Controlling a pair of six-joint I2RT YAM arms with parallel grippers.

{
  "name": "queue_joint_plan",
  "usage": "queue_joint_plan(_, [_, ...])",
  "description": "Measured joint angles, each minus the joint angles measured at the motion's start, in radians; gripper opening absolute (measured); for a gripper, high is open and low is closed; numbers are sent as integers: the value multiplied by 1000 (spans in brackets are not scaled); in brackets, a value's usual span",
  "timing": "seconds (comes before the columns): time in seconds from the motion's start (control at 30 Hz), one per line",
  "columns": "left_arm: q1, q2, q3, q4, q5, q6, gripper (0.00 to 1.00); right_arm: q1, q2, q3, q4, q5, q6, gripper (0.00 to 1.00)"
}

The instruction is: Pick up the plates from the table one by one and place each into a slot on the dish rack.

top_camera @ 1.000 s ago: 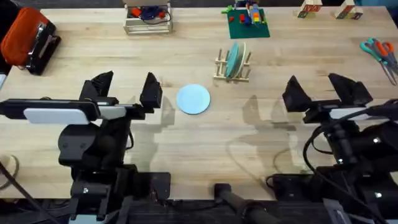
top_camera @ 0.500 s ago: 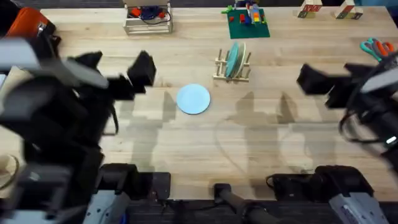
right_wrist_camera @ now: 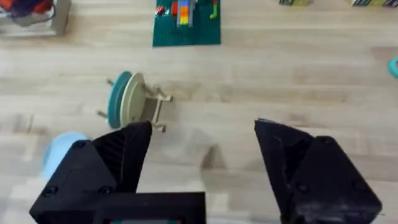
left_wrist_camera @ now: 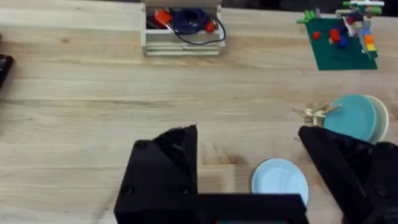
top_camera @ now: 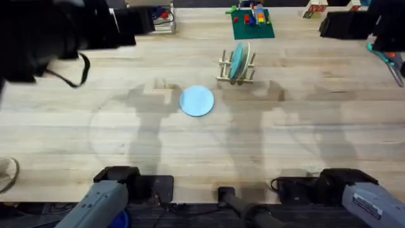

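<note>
Both arms are now rising high; the left pincer (left_wrist_camera: 249,180) and right pincer (right_wrist_camera: 202,168) are spread and empty. The pale blue round plate (top_camera: 197,101) is lying on the light wooden surface (top_camera: 190,145), at seven o'clock from the small wooden dish rack (top_camera: 236,71), which is holding teal and cream plates (top_camera: 238,59). One plate is remaining, I think.

Bare table (top_camera: 202,145) is seen all around the pale blue plate (top_camera: 197,101); the dish rack (top_camera: 236,65) apparently stands well apart behind it.
</note>
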Motion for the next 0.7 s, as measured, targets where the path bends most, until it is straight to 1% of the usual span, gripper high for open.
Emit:
queue_joint_plan(0.1, [0, 65, 70, -35, 28, -4, 993, 0, 46, 49, -42, -33, 0, 993])
queue_joint_plan(0.17, [0, 93, 86, -42, 52, -4, 993, 0, 58, 55, -55, -49, 0, 993])
queue_joint_plan(0.3, [0, 122, 87, -87, 106, -7, 993, 0, 62, 55, -73, -65, 0, 993])
queue_joint_plan(0.43, [0, 124, 87, -146, 160, -7, 993, 0, 62, 55, -83, -70, 0, 993])
queue_joint_plan(0.57, [0, 124, 87, -219, 200, -8, 993, 0, 62, 55, -83, -75, 0, 993])
queue_joint_plan(0.7, [0, 124, 87, -257, 240, -11, 994, 0, 62, 55, -82, -76, 0, 994])
